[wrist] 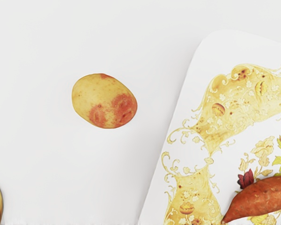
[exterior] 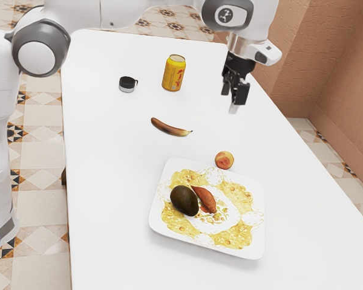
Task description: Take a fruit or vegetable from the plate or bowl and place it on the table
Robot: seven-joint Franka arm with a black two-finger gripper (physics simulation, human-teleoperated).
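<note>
Pincer (exterior: 232, 99): one, black, released, its fingers apart, raised over the white surface (exterior: 109, 193).
Yellow-and-red potato (wrist: 104, 101): one, lay on the surface just beside the patterned plate (exterior: 160, 210), not touching it.
Avocado (exterior: 184, 200) and sweet potato (exterior: 206, 199): one each, lay side by side on the plate.
Also on the surface: brownish banana (exterior: 170, 127), yellow can (exterior: 173, 74), upright.

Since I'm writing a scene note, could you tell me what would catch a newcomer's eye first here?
Probably the square white plate with ornate yellow patterning, on the white table, bearing a dark green-brown oval fruit beside a reddish-orange tapered sweet potato. Next might come the bright yellow can with red markings, standing beyond the brown-spotted, curved banana.
</note>
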